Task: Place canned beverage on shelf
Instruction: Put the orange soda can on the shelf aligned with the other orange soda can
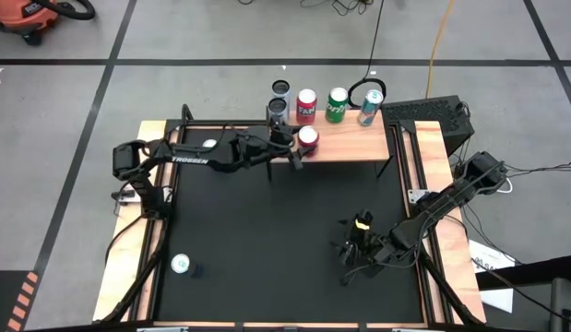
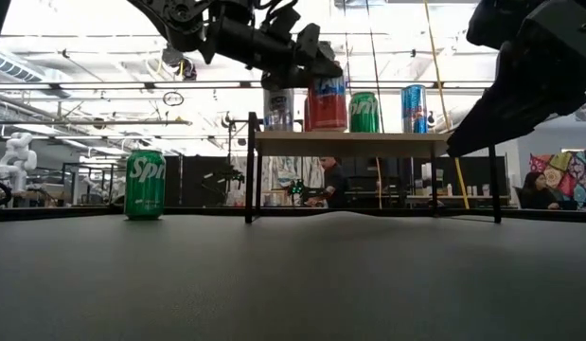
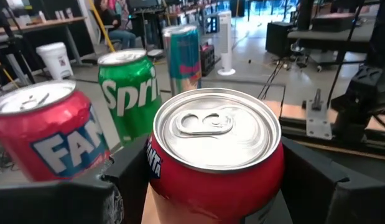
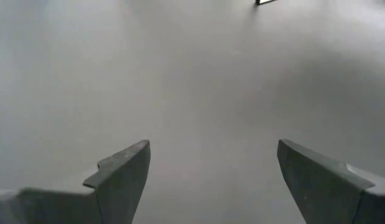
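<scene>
The shelf [image 1: 351, 143], a light-wood board on thin black legs, stands at the table's far edge. Along its back stand a silver can [image 1: 279, 109], a red Fanta can [image 3: 40, 137], a green Sprite can [image 3: 131, 90] and a blue can [image 3: 185, 53]. My left gripper [image 1: 302, 140] reaches in from the left and is shut on another red Fanta can [image 3: 217, 155] at the board's near left corner. My right gripper [image 4: 211, 177] hangs open over bare tabletop at the near right [image 1: 354, 254], with nothing between its fingers. My left gripper pinches the red Fanta can by its side wall [image 3: 156, 171], one finger [image 3: 127, 186] on each side. The fingers come about level from the table's left. The can is upright, pull-tab top up. I cannot tell whether its base [image 2: 326, 128] rests on the board or hangs just above it.
A second green Sprite can [image 2: 144, 185] stands alone on the black tabletop, at the near left [image 1: 181, 266]. The shelf's black legs [image 2: 249, 170] rise from the table. Open tabletop lies between the shelf and the near edge. People sit in the room beyond.
</scene>
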Action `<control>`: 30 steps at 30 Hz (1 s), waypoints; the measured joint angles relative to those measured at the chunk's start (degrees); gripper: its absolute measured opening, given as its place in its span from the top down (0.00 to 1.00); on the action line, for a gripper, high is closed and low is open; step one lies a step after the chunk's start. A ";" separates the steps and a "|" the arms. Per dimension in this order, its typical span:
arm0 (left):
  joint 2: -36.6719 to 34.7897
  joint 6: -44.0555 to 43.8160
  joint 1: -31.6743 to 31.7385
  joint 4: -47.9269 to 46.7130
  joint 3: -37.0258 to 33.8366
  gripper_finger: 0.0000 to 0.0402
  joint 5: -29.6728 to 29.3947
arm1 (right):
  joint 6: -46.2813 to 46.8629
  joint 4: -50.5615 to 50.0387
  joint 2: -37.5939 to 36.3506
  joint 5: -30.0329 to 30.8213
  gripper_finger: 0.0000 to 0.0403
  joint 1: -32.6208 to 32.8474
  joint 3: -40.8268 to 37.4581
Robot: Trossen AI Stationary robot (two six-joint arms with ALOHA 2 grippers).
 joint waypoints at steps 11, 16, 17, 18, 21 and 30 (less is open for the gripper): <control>-0.24 0.13 0.04 0.81 0.13 0.12 -1.44 | -0.10 0.53 0.00 -0.01 0.16 -0.02 0.00; -0.20 2.02 -0.16 2.75 0.13 0.09 -1.47 | -0.14 0.53 0.00 0.16 0.16 -0.26 0.00; -0.21 2.38 -0.32 3.33 0.13 0.09 -1.50 | -0.14 0.53 0.00 0.22 0.16 -0.36 0.00; -0.23 3.15 -0.52 3.59 0.13 0.09 -1.53 | -0.18 0.53 0.00 0.40 0.16 -0.39 0.00; -1.23 5.78 -1.45 3.33 0.11 0.09 -1.68 | -1.09 0.51 -0.38 2.12 0.16 -0.44 0.13; -8.21 15.34 -6.68 -0.56 1.97 0.09 -9.53 | -14.70 2.72 -10.05 4.51 0.17 -4.58 0.64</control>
